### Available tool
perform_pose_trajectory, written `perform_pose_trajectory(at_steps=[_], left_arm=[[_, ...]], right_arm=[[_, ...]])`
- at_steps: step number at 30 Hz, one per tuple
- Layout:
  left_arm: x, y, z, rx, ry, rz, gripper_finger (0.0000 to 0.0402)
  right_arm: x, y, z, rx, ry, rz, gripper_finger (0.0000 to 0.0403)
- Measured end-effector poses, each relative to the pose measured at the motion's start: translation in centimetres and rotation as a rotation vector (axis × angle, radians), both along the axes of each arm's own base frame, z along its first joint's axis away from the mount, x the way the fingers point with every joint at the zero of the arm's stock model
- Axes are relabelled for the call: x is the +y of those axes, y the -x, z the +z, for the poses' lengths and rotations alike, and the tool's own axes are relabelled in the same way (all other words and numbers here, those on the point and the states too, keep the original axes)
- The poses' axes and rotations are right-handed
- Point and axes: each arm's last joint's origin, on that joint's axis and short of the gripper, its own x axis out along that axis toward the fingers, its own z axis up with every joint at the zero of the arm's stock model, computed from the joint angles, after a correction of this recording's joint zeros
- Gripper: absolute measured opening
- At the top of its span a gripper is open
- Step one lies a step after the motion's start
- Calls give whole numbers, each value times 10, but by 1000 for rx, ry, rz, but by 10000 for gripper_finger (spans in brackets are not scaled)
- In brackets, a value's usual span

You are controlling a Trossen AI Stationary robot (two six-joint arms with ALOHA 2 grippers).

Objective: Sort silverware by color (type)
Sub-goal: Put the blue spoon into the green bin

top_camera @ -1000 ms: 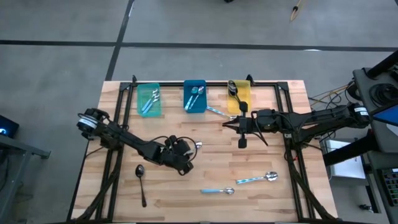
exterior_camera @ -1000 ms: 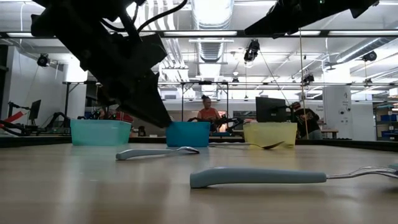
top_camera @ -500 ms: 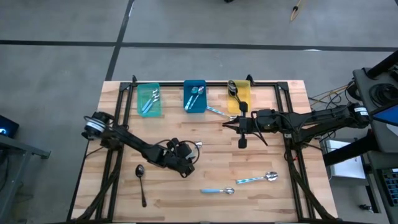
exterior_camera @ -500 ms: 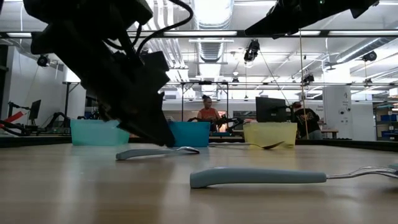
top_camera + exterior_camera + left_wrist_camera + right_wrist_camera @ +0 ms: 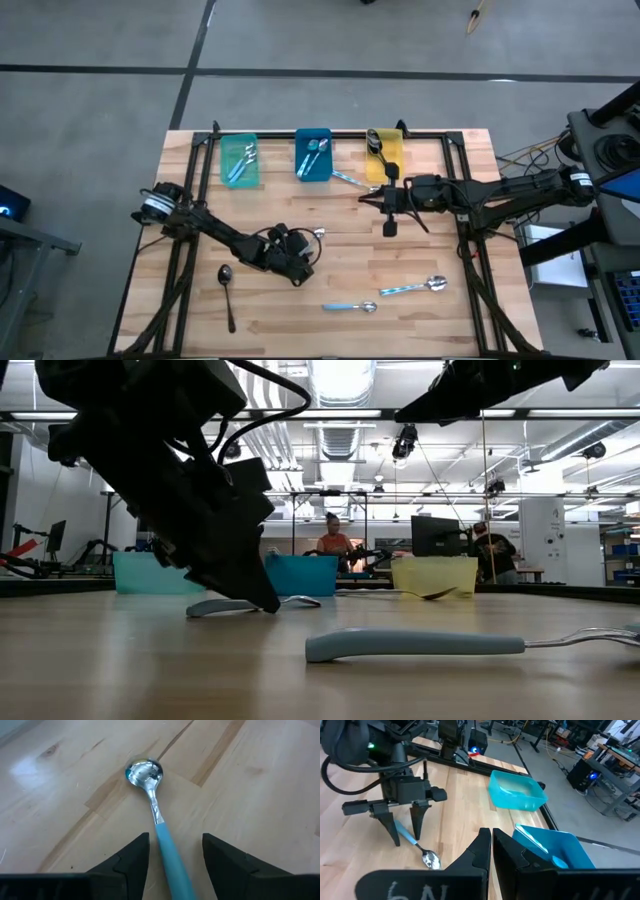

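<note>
Lit evenly from above by ceiling strip lights (image 5: 340, 382), blown out to white glare in the low view; left arm (image 5: 170, 470) reduced to a near-black silhouette against the bright room. Soft, faint shadows on the table (image 5: 420, 330) in the high view. Sharp highlights on a spoon bowl (image 5: 144, 771) at the left wrist, pale sheen across the wood, near fingers (image 5: 130, 862) blurred

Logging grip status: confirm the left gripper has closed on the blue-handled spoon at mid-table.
Not closed. In the left wrist view the left gripper stands open, a finger on either side of the blue-handled spoon, which lies flat on the table, not gripped.
</note>
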Motion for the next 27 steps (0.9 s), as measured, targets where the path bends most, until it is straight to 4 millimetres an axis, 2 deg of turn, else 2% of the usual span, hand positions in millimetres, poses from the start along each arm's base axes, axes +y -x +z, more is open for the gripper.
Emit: perform_pose_trajectory(at_steps=[5,12,20,24,27], left_arm=[[0,0,-4,8,-1,21,128],[2,3,-5,14,9,78,21],[2,3,-2,-15,29,96,16],[3,5,8,-18,33,68,14],[2,4,22,-54,27,40,8]], right_arm=[[-1,0,-1,6,-17,-7,9],[-1,2,-8,22,-40,-17,9],[-1,2,-9,23,-49,-19,9],[-1,2,-9,23,-49,-18,9],[0,2,-9,25,-55,-2,9]])
